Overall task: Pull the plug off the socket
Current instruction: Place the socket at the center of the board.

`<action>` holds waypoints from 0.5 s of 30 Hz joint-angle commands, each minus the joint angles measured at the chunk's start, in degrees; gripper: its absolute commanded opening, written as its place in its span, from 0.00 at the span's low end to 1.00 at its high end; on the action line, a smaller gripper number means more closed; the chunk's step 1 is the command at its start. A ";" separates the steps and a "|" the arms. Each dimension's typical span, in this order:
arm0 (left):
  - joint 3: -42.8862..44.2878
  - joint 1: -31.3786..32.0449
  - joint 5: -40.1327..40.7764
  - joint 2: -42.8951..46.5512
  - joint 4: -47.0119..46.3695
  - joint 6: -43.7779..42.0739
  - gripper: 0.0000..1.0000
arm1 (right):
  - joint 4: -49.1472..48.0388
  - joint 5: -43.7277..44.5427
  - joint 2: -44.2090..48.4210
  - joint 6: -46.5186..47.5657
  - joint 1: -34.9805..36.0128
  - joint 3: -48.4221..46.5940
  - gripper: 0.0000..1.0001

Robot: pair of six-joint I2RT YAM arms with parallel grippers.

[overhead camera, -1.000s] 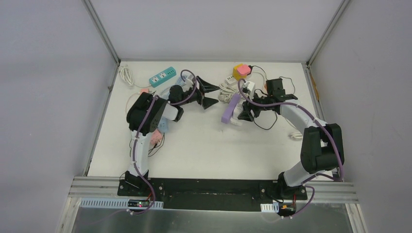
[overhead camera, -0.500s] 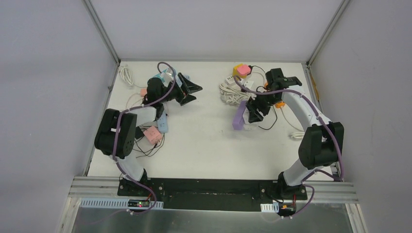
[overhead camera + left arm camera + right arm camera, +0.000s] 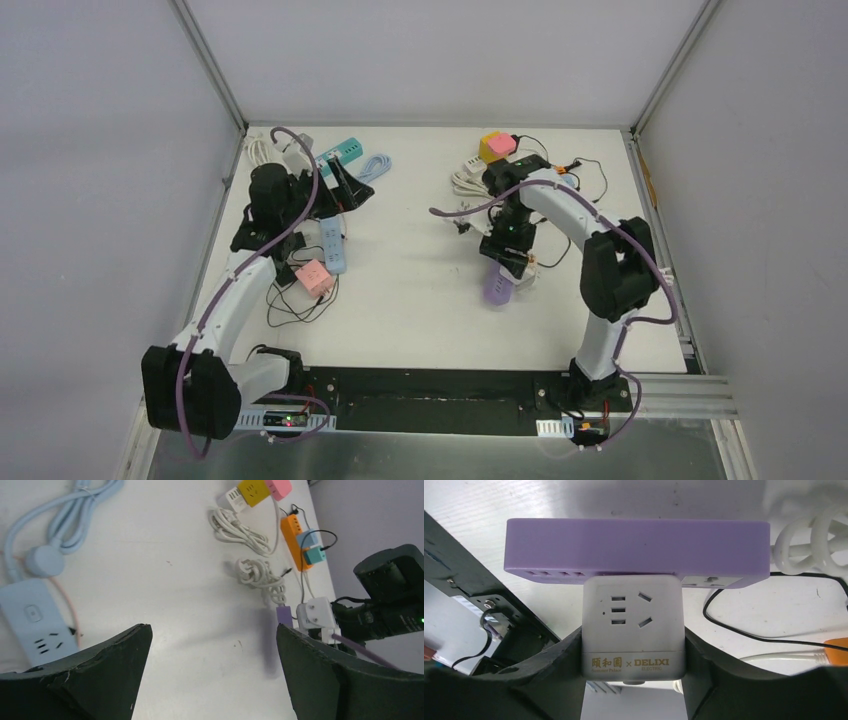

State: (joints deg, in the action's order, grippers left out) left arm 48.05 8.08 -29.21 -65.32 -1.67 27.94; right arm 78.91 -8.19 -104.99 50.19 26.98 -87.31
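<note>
Hovering my left gripper (image 3: 210,635) wide open above table (image 3: 165,580), beside pale blue strip (image 3: 30,625); my right gripper (image 3: 634,647) clamped on white cube plug (image 3: 633,625), plug seated against purple socket strip (image 3: 634,545), white cable coil (image 3: 804,542) just right

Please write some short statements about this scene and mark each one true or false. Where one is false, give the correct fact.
1. The right fingers grip the white adapter. True.
2. The white adapter is pulled free of the purple strip. False: it sits plugged into the strip.
3. The left fingers hold the blue strip. False: they are open and empty, above the table.
4. A yellow cube lies near the table's far edge. True.
</note>
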 commanded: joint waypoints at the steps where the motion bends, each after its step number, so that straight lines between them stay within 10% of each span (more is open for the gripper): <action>1: -0.87 -1.32 8.72 6.41 10.95 -7.03 0.99 | 2.73 11.23 -3.36 -5.34 6.29 -2.91 0.03; 15: 0.88 -1.57 17.25 20.15 22.17 -10.64 0.99 | -1.48 17.16 -17.02 -14.80 19.40 0.51 0.26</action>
State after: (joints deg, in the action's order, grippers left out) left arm 46.96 7.01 -13.67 -46.26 18.06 19.29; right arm 83.46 12.56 -117.67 39.53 46.15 -90.52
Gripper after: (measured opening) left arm 0.991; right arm 0.611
